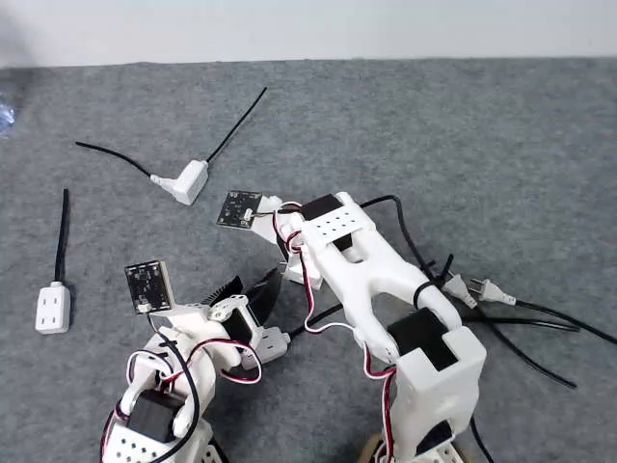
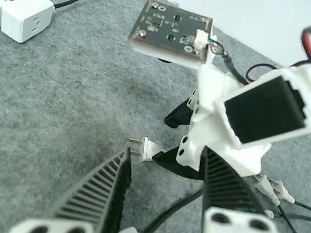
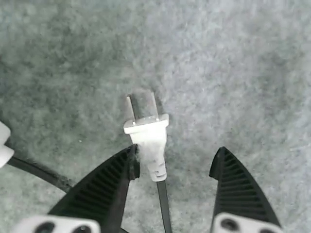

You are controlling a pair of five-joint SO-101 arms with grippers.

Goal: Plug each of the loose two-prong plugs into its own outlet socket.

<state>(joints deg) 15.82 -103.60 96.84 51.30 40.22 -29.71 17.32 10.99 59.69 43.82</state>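
Right hand (image 3: pixel 177 154) spread wide, low over grey counter (image 3: pixel 243 58). Plug (image 3: pixel 146 136) flat between its fingers, close to one, prongs pointing away from hand. Left hand (image 2: pixel 166 151) also wide, near same plug. Outlet socket (image 1: pixel 191 180) well beyond right hand; second outlet socket (image 1: pixel 53 307) apart, well to the left of left hand.

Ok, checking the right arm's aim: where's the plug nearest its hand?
The plug lies flat on the grey mat between the fingers of the open right hand, close to one of them, prongs pointing away. The left hand, also open, is close by.
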